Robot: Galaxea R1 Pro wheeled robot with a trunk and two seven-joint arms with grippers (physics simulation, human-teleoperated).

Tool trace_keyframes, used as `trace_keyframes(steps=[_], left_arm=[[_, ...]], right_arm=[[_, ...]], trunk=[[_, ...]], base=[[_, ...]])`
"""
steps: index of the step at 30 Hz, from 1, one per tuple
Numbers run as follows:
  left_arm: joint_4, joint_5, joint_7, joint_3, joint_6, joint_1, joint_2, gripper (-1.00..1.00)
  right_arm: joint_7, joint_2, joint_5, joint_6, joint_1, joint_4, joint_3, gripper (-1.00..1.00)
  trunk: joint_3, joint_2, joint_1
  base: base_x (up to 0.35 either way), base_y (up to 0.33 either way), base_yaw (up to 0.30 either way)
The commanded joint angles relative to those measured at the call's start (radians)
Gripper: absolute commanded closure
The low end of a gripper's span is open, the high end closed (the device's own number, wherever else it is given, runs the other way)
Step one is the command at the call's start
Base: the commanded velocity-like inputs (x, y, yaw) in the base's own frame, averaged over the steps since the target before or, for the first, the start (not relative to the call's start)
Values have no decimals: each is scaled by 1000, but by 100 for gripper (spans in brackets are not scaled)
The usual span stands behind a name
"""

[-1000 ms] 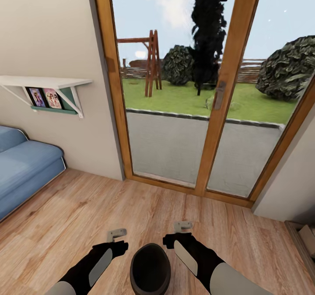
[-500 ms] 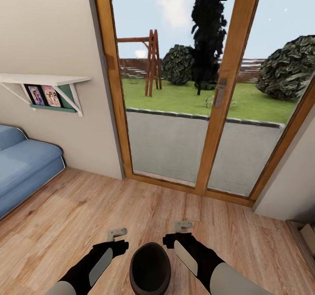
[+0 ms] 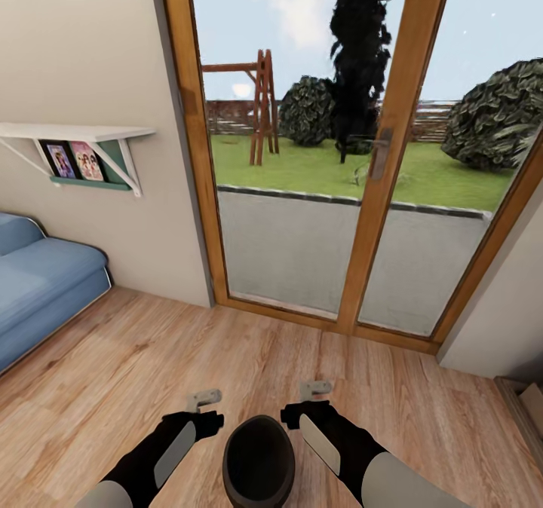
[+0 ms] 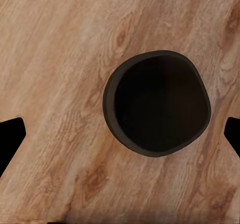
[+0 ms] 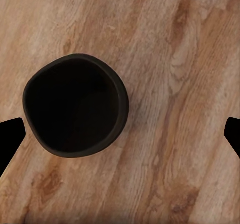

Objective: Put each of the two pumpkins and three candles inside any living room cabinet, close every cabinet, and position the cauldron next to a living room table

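Between my arms, the cauldron (image 3: 259,461) is sitting on the wood floor (image 3: 121,372). I am holding both the left gripper (image 3: 205,399) and right gripper (image 3: 315,390) apart, clamping nothing. Driving forward risks knocking the cauldron over.

Matt black cauldron (image 4: 157,109) (perhaps iron) on smooth grained wood floor (image 3: 113,365).

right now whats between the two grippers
The cauldron stands on the wood floor between the left gripper and the right gripper, as the head view shows; neither touches it.
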Motion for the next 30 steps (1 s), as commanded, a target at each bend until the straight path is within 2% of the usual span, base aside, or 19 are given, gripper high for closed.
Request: trace_keyframes(steps=[1, 10, 15, 20, 30], left_arm=[[-5, 10, 10, -7, 11, -1, 2, -100], [-43, 22, 10, 1, 76, -1, 9, -100], [-53, 24, 11, 1, 90, -1, 9, -100], [-55, 24, 11, 2, 121, -1, 8, -100], [-55, 24, 11, 3, 126, -1, 5, -100]], right_arm=[[-9, -1, -9, 4, -1, -2, 6, -100], [-9, 0, -11, 42, -1, -2, 6, -100], [-10, 1, -12, 97, -1, -2, 6, -100], [-10, 1, -15, 107, -1, -2, 6, -100], [-10, 2, -17, 108, -1, -2, 6, -100]], trunk=[[-4, -8, 4], [-32, -71, 38], [-48, -106, 58], [-64, -141, 77], [-95, -211, 115]], base=[[0, 0, 0], [0, 0, 0], [0, 0, 0], [0, 0, 0], [0, 0, 0]])
